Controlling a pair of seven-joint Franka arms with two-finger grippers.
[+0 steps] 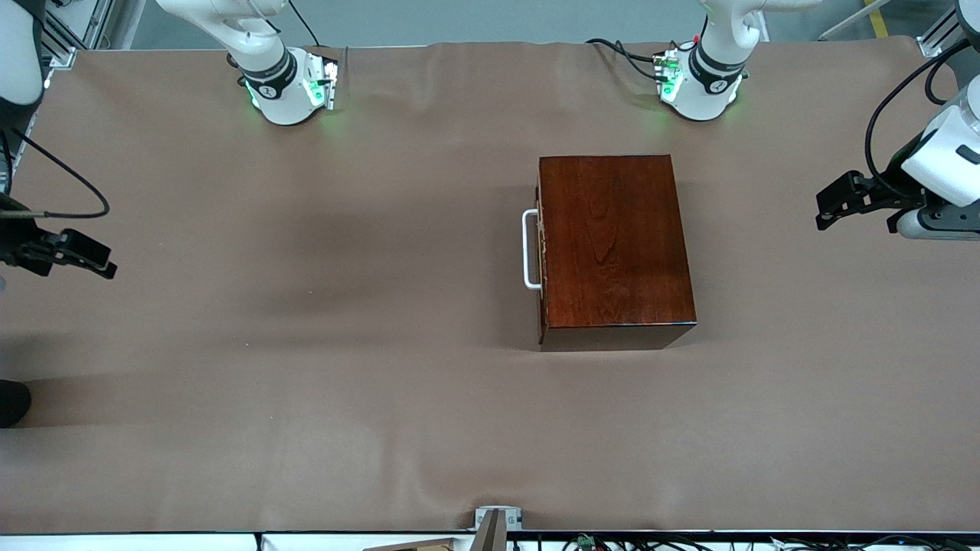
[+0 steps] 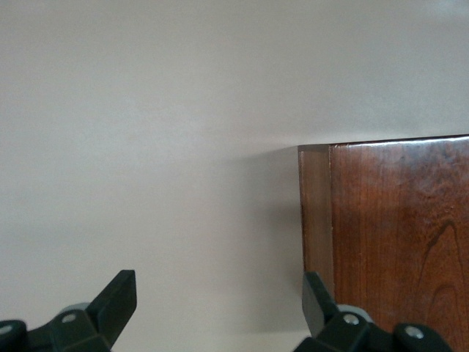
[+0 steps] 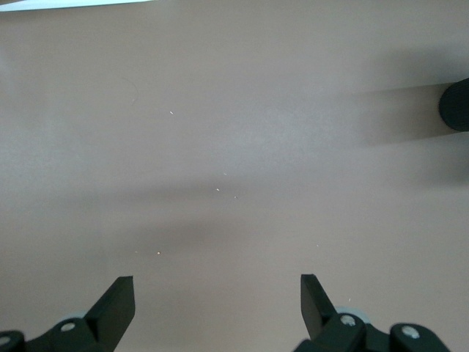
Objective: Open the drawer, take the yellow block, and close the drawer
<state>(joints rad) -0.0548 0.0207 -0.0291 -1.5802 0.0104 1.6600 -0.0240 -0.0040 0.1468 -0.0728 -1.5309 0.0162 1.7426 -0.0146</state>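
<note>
The drawer (image 1: 541,249) sits fully shut inside its dark mahogany box (image 1: 612,245), which stands on the brown table (image 1: 306,383) a little toward the left arm's end and somewhat closer to the edge where the arm bases stand. Its white bar handle (image 1: 530,250) faces the right arm's end of the table, with the bar's long axis running from the base edge toward the front-camera edge. I cannot see the yellow block; I judge it is inside the closed drawer.

My left gripper (image 1: 842,200) hovers over the table's edge at the left arm's end, fingers spread wide, holding nothing; its wrist view shows the box's corner (image 2: 315,213) just ahead. My right gripper (image 1: 84,256) hangs over the edge at the right arm's end, also spread and empty, over bare table.

The left gripper is nearer the box, but the handle faces the right gripper, so I judge the pull suits the right arm.
</note>
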